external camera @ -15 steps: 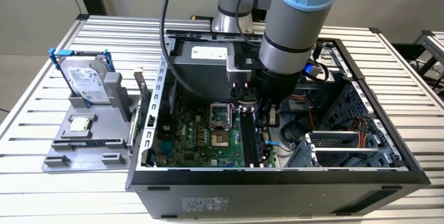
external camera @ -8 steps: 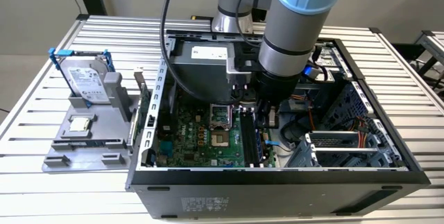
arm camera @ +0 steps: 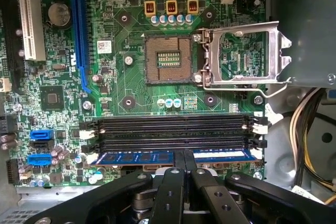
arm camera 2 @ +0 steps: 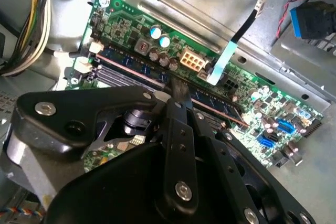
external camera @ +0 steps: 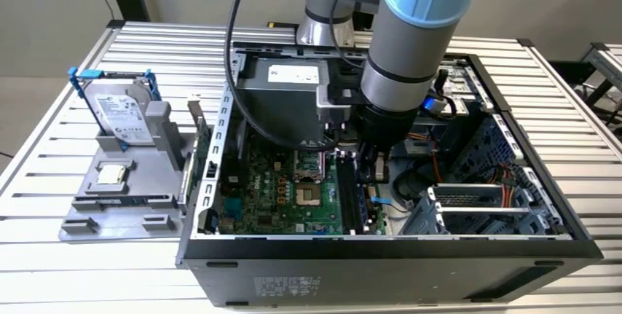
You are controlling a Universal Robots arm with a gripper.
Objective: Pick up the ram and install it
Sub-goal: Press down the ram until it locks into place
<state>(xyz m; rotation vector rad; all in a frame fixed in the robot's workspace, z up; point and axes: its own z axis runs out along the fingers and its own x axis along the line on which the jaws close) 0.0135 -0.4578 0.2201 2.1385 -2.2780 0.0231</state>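
Pincer (arm camera: 184, 169) down inside the open PC case (external camera: 389, 245), fingers (arm camera: 176, 192) closed together on the top edge of the ram (arm camera: 136, 157), gripping it about mid-length. Ram is the blue stick sitting in the memory slot nearest the pincer, lying along the slot; in both wrist views it runs out on either side of the fingers. White latch (arm camera: 92, 158) at one end of that slot is tilted outward; can't tell whether the stick is fully seated. Three black slots (arm camera: 173, 129) beside it are bare, their end clips white and black. Past those on the motherboard (arm camera: 131, 85): CPU socket (arm camera: 169, 60) uncovered, its metal retention frame (arm camera: 244, 56) flipped open alongside. Second wrist view has the same stick (arm camera 2: 126, 61) running under the fingers (arm camera 2: 177, 98), with a flat light-blue cable (arm camera 2: 224, 59) crossing just beyond it. Exterior view: arm (external camera: 413, 52) comes down into the case over the slots, pincer (external camera: 372, 155) low by the board. Case lies on its side on the slatted table (external camera: 78, 270). On the exterior view's left, a grey fixture (external camera: 127, 205) carries a hard drive (external camera: 119, 110) in a blue frame standing up, and a small square chip (external camera: 112, 174) in front of it.
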